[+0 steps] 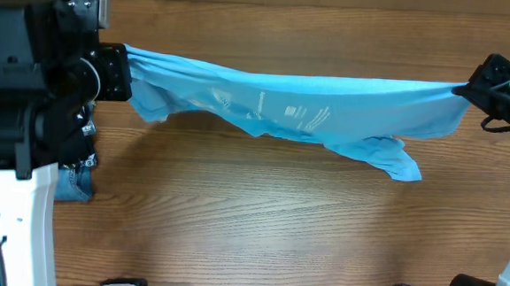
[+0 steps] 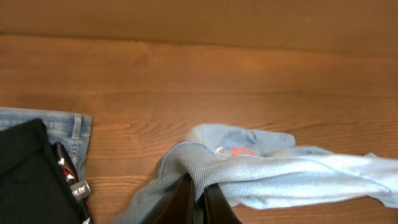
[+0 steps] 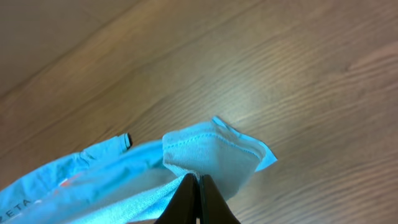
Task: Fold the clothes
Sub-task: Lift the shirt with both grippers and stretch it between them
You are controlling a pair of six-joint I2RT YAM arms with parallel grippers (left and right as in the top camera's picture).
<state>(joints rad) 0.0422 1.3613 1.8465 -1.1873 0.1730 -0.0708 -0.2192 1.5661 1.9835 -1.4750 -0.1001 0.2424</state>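
A light blue T-shirt hung stretched across the bench between the left gripper and right gripper, each clamped on an edge, its soft, limp cloth sagging and probably best held by corners.

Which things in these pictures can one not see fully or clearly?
1. Lettering on the T-shirt: overhead, faint through the fabric, unreadable; right wrist, cut off by the left edge.
2. Jeans and black garment: left wrist, cut by the frame edges; overhead, mostly under the left arm.
3. Right gripper: overhead, dark, at the frame edge.
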